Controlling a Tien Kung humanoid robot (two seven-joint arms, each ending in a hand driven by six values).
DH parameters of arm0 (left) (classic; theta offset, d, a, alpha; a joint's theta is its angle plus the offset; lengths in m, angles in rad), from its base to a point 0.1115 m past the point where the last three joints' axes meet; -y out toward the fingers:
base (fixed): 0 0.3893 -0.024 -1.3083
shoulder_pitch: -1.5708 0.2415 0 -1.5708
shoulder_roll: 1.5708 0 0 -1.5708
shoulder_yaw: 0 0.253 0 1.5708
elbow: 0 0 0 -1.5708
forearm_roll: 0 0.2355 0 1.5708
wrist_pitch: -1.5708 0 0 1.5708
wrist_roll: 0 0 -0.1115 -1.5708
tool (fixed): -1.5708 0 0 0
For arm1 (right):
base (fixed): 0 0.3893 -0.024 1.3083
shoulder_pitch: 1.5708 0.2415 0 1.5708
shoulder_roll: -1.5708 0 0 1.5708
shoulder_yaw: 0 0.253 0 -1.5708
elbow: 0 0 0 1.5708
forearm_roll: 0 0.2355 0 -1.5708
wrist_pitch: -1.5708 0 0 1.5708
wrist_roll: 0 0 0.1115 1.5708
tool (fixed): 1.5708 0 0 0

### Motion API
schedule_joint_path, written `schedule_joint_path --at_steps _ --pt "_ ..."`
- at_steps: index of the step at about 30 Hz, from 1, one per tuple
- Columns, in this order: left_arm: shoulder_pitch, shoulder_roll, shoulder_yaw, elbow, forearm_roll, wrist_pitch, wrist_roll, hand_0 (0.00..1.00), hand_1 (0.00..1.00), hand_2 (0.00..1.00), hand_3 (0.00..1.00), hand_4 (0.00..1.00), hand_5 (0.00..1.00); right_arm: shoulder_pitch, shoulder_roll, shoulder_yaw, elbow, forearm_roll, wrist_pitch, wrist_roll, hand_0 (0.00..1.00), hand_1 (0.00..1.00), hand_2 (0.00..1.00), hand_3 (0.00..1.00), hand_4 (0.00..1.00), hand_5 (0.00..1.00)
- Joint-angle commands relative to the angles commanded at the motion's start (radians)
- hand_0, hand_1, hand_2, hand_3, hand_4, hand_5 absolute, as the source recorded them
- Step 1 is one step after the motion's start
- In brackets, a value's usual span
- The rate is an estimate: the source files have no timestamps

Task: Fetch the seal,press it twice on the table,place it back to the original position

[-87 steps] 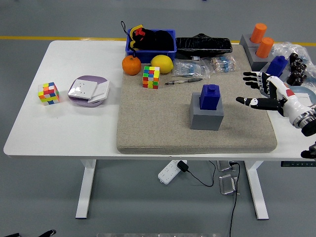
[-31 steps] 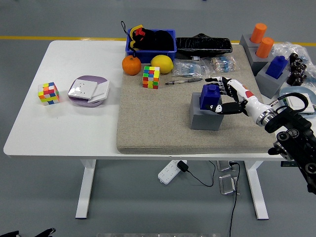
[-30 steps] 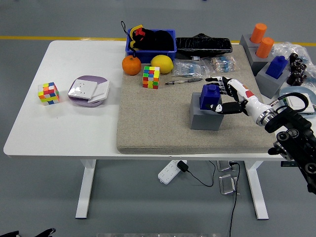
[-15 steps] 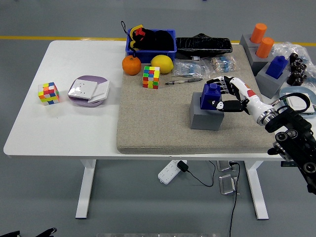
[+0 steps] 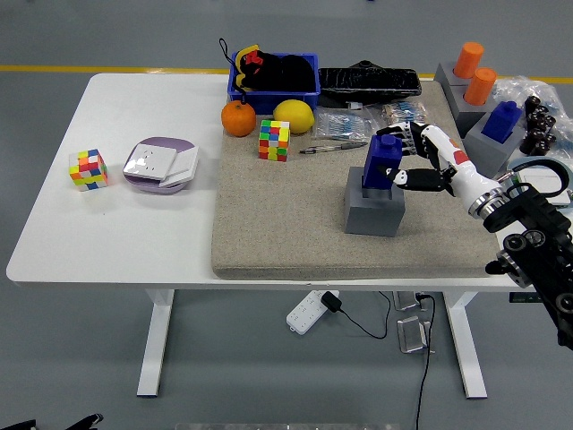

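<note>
The blue seal [image 5: 382,162] is lifted partly out of its grey holder block [image 5: 373,209] near the middle of the tan mat [image 5: 295,224]. My right hand [image 5: 414,159] comes in from the right and its fingers are closed around the seal's right side. The seal's lower end still overlaps the holder's top. My left hand's fingertips show at the bottom left edge.
Rubik's cube [image 5: 274,140], orange [image 5: 238,118], lemon [image 5: 294,116], pen [image 5: 333,148] and blue bin [image 5: 274,73] lie behind. More grey holders with orange seals [image 5: 474,72] and a blue seal [image 5: 502,119] stand at right. Another cube [image 5: 89,169] and purple box [image 5: 160,165] sit at left.
My right hand reached in from the right, closed on the blue seal, and has raised it partly out of the grey holder.
</note>
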Motion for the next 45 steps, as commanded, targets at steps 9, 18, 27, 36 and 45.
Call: schedule_joint_path --at_steps 9,18,27,36,45 --pt "0.003 0.000 0.005 0.001 -0.010 0.000 -0.003 0.812 0.784 0.761 0.798 0.678 0.431 -0.052 -0.038 0.114 0.081 -0.044 0.002 -0.005 0.593 0.470 0.471 0.507 0.677 0.002" --pt "0.004 -0.004 0.004 0.002 -0.013 -0.002 -0.002 0.812 0.784 0.760 0.798 0.679 0.430 -0.114 -0.075 0.216 0.023 -0.086 -0.004 -0.003 0.594 0.469 0.470 0.504 0.679 0.002" --pt "-0.001 -0.005 0.017 0.000 -0.024 -0.003 -0.008 0.812 0.784 0.761 0.798 0.679 0.426 -0.154 -0.048 0.205 -0.063 -0.099 -0.015 0.003 0.591 0.467 0.469 0.502 0.680 0.002" --pt "0.005 -0.007 0.006 0.001 -0.011 -0.003 -0.003 0.812 0.784 0.760 0.798 0.679 0.424 -0.169 -0.012 0.162 -0.116 -0.100 -0.021 0.005 0.590 0.466 0.467 0.502 0.680 0.002" --pt "0.005 -0.008 0.006 0.001 -0.008 -0.004 -0.003 0.812 0.784 0.762 0.797 0.681 0.426 -0.173 -0.004 0.143 -0.128 -0.094 -0.024 0.007 0.588 0.465 0.464 0.499 0.680 0.002"
